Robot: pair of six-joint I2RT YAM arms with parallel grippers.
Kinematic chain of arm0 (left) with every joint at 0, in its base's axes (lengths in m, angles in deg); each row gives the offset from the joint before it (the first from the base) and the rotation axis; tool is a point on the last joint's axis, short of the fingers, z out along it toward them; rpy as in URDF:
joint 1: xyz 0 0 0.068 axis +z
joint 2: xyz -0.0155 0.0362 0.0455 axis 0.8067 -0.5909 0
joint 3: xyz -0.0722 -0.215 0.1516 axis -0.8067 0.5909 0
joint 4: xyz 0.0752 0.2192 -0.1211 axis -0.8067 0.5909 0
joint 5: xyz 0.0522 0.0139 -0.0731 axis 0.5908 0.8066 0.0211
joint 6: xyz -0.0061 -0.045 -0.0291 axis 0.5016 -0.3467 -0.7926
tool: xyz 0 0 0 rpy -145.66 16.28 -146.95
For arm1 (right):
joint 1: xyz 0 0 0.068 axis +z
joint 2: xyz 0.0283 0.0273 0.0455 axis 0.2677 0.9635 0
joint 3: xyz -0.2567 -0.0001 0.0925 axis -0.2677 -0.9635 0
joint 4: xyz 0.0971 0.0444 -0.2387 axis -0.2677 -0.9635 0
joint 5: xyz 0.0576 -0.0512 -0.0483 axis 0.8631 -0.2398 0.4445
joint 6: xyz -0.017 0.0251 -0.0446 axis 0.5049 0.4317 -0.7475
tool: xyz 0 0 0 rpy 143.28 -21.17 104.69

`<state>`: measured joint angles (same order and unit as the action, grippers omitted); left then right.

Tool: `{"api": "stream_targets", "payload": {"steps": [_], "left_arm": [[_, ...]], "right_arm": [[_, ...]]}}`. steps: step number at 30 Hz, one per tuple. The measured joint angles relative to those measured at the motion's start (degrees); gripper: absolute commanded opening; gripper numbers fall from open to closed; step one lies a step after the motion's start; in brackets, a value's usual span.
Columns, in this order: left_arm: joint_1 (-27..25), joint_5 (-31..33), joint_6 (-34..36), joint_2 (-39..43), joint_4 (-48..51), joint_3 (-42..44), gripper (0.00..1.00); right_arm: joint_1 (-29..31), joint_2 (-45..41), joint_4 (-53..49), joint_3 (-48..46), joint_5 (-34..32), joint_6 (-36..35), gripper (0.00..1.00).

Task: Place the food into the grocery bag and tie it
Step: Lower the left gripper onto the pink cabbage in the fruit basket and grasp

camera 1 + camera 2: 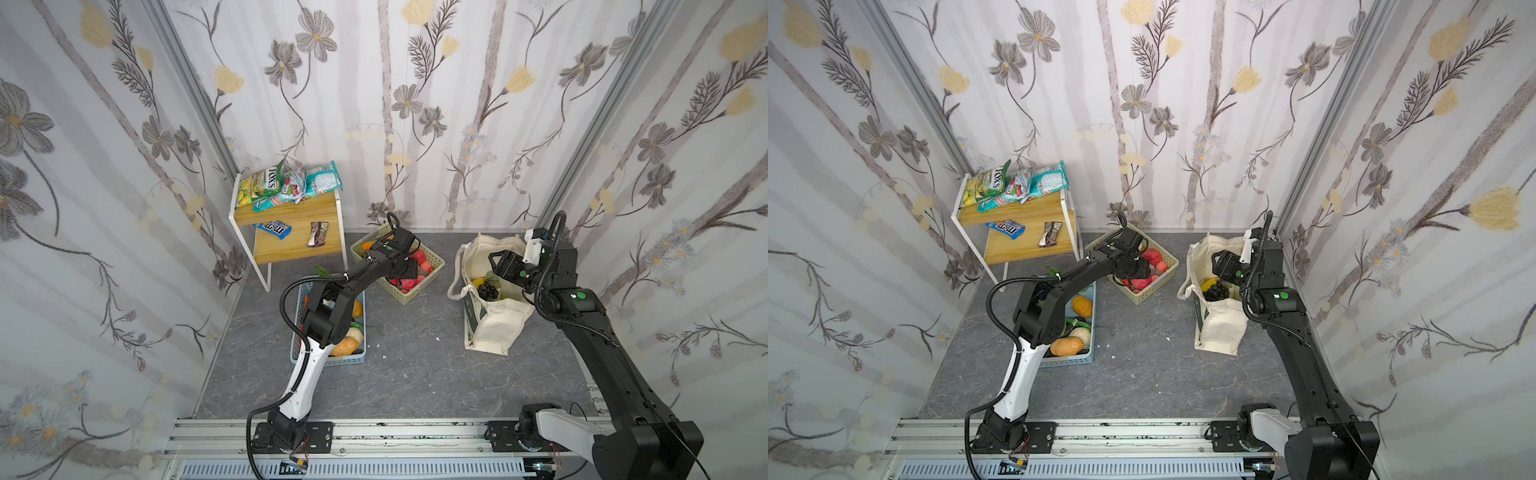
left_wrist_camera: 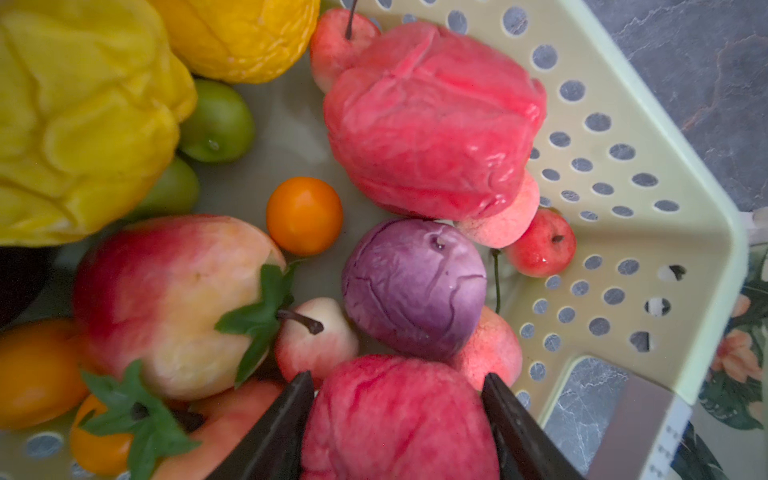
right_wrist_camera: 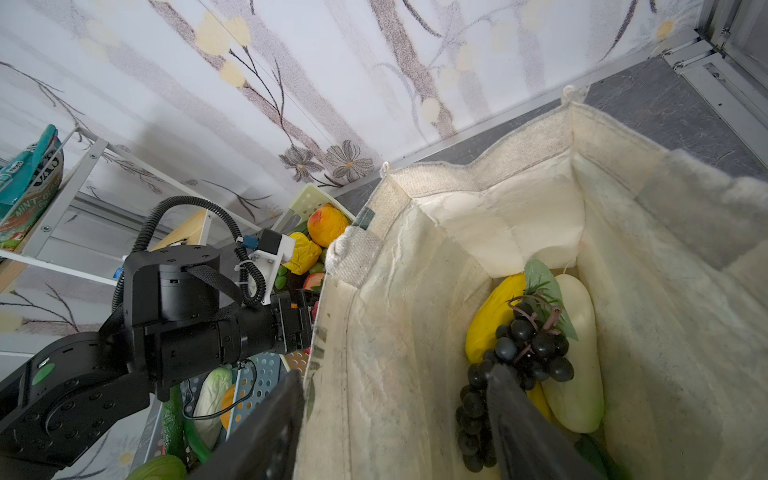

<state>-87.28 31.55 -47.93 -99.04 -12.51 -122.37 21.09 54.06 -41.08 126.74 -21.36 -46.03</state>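
Pink fruit [image 2: 399, 428] perhaps within left gripper [image 2: 399, 376]

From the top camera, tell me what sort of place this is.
Probably a staged robot test cell, not a shop: flowered wall panels, left arm and right arm mounted on a rail, toy fruit in a beige basket.

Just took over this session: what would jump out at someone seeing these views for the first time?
The left gripper sits down in the beige basket, its jaws flanking a pink-red fruit. Further right, the open right gripper hovers over the mouth of the cream grocery bag, where a dark grape bunch lies over a yellow mango.
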Motion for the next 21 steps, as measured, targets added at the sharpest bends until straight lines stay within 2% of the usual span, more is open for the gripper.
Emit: {"api": "stream_targets", "payload": {"steps": [13, 21], "left_arm": [[0.09, 0.24, 0.02, 1.75, 3.23, -0.66, 0.61], [0.48, 0.22, 0.02, 3.19, 4.11, -1.09, 0.61]], "right_arm": [[1.2, -0.2, 0.57, -0.02, 0.24, -0.52, 0.7], [5.38, -0.63, 2.69, 0.11, 0.68, -3.32, 0.7]]}}
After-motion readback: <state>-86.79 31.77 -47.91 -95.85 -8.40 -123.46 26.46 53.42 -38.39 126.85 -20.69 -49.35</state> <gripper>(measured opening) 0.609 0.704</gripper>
